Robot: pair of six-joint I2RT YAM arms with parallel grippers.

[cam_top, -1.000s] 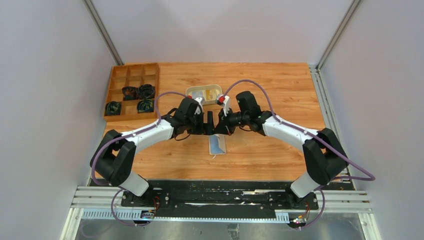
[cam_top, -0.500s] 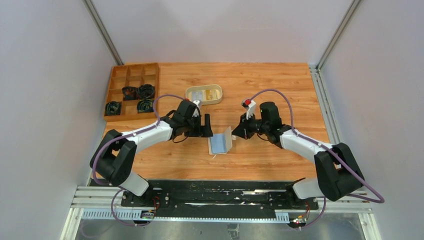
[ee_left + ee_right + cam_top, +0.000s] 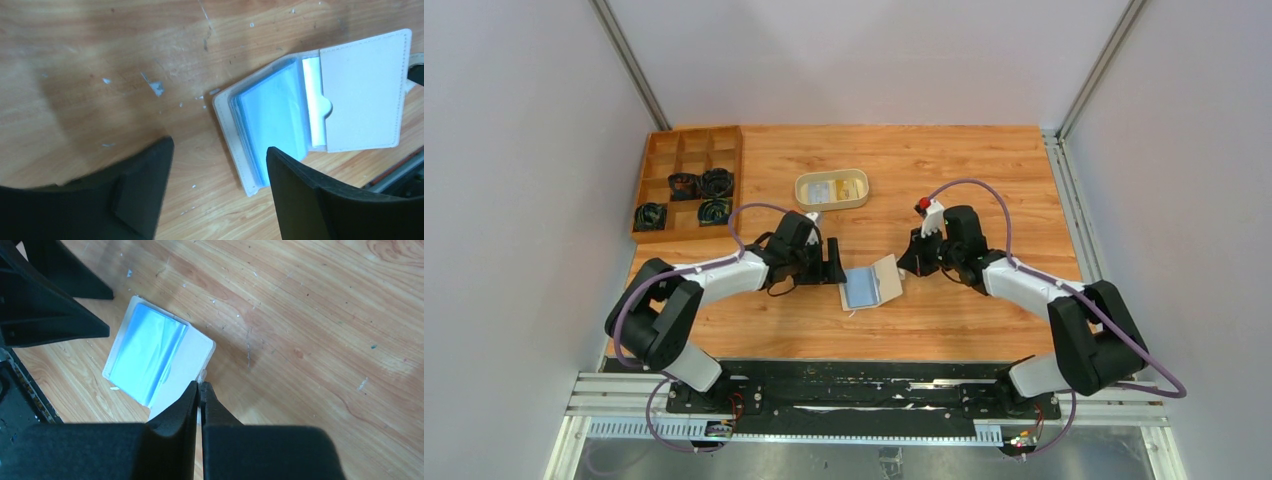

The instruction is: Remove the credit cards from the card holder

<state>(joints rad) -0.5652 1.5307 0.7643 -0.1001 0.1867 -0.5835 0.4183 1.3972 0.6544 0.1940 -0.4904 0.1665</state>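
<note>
card holder [image 3: 270,120] lies open on the bench [image 3: 944,170], right end effector [image 3: 201,384] pinching its tab [image 3: 202,374], left end effector [image 3: 219,150] spread; a slipped tab would likely close the flap [image 3: 362,90].

Only a white sliver of 1 credit card [image 3: 312,102] shows; the flap of the card holder [image 3: 362,90] covers the rest. The contents of the oval tray [image 3: 801,190] are pale blue and gold.
</note>
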